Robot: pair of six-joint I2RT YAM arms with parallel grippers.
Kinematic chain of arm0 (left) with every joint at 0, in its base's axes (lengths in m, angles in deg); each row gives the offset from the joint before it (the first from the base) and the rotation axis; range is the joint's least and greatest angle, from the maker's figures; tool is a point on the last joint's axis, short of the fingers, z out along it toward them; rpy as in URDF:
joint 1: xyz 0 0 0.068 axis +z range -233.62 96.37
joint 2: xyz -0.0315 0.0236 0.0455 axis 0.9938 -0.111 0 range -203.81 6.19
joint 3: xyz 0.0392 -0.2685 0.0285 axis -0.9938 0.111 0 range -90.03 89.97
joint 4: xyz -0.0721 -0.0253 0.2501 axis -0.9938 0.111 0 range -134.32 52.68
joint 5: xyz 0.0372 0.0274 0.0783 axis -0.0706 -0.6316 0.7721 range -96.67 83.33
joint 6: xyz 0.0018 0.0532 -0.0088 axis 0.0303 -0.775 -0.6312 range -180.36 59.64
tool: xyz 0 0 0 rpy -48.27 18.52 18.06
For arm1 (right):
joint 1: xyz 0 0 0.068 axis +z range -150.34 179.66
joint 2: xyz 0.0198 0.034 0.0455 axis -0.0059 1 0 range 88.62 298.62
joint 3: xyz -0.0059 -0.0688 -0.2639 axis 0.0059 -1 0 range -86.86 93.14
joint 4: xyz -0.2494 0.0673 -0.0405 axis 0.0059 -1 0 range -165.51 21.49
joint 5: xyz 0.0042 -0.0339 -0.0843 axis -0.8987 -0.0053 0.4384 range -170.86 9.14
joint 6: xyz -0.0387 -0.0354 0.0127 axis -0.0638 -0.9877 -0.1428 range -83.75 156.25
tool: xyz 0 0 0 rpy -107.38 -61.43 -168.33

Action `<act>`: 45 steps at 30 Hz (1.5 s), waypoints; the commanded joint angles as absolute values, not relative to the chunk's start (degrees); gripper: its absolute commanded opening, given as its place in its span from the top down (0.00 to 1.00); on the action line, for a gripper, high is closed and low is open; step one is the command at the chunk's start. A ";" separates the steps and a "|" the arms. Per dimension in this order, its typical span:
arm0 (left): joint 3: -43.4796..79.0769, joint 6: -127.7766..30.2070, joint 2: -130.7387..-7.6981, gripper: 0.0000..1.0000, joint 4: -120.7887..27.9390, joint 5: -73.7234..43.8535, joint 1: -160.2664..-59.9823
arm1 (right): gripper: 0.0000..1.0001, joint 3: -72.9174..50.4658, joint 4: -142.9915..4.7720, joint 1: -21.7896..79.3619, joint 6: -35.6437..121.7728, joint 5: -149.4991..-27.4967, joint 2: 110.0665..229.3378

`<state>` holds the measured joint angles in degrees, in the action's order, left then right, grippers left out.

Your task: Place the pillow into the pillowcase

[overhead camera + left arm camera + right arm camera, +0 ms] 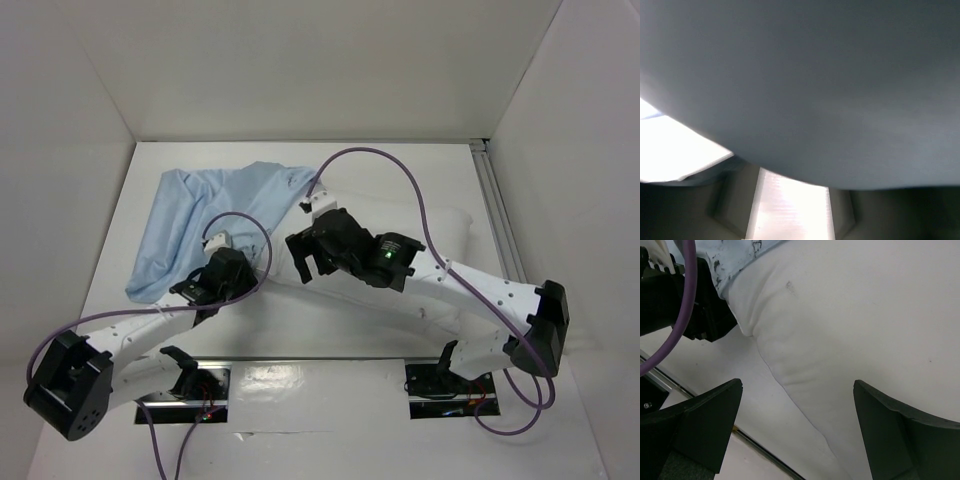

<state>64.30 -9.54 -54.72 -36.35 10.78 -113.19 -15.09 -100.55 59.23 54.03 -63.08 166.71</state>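
Note:
The light blue pillowcase (pixel 205 215) lies wrinkled at the back left of the table. The white pillow (pixel 455 240) lies to its right, mostly under my right arm, with its left end at the pillowcase's edge. My right gripper (pixel 310 255) is open and empty, hovering just over the pillow's near-left edge (pixel 850 330); in its wrist view the gripper (pixel 797 384) straddles the pillow's seam. My left gripper (pixel 205 285) is at the pillowcase's near edge. Grey-blue fabric (pixel 800 85) fills most of its wrist view close to the lens, with its partly open fingers showing below.
The speckled pillowcase edge (pixel 740 255) and my black left wrist (pixel 690 305) with its purple cable (pixel 677 315) sit just left of the right gripper. White walls enclose the table on three sides. A metal rail (pixel 495 210) runs along the right side.

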 commanded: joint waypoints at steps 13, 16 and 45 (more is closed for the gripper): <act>60.52 -10.70 -54.56 1.00 -36.06 19.17 -113.42 | 0.01 -10.22 -117.64 55.48 50.84 -61.08 159.72; 60.00 -11.66 -51.48 1.00 -34.31 17.85 -114.03 | 0.01 -10.75 -120.45 55.47 50.84 -61.08 159.20; 2.67 -30.12 -76.01 1.00 -18.49 -23.45 -107.80 | 1.00 8.28 -92.86 40.78 34.13 -53.79 186.44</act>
<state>0.89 -27.20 -78.39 -22.43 -14.12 -108.38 14.24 -95.61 33.46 35.36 -54.57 186.66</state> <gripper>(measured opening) 0.036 0.026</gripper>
